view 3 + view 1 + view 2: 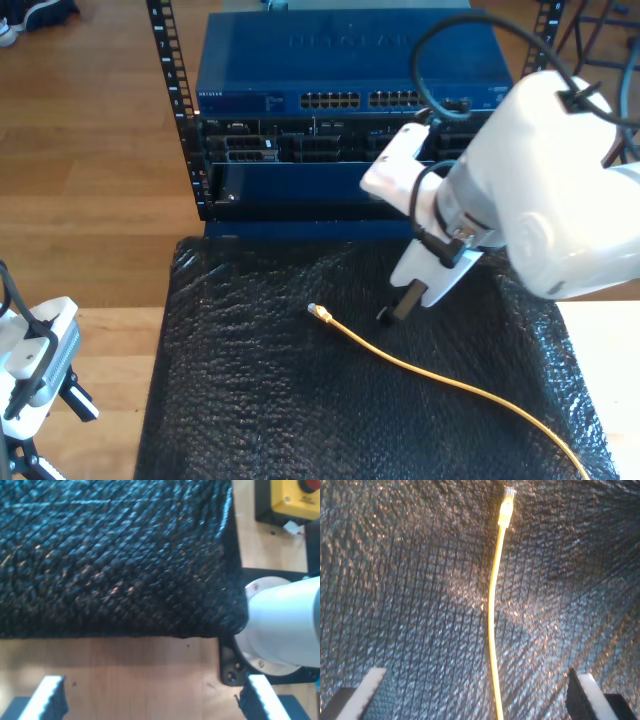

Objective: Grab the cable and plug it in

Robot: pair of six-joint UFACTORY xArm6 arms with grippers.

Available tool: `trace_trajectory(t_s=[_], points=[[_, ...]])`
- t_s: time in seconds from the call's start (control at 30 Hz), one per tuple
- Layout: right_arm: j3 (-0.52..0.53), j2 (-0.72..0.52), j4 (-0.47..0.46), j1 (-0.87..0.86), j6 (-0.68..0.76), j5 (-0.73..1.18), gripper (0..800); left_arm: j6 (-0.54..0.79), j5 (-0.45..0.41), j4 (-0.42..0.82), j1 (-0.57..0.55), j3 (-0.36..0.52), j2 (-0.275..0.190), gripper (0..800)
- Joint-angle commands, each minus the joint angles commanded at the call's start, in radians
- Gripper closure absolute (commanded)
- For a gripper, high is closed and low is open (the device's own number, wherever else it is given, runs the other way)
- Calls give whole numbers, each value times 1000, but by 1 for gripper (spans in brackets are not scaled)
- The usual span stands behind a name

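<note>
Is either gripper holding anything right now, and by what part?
Nothing is held. My second gripper hangs open over the cable; my first gripper is open too.

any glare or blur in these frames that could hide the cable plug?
Second wrist view: specular sparkle across the black textured plastic mat, but the thin yellow network cable and its clear plug stay distinct, slightly soft. Exterior view: the cable contrasts well; the plug is small. First wrist view: overall soft, mat highlights mild.

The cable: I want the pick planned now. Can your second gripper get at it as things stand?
Probably yes. The cable lies bare on the black mat, and my second gripper hangs open over it, nothing between.
</note>
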Motion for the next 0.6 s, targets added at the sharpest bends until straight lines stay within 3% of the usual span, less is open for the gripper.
trace_trajectory(t_s=[0.6], points=[[0,75,-3,48,61,-129,6,-25,-23,-2,-38,3,28,0]])
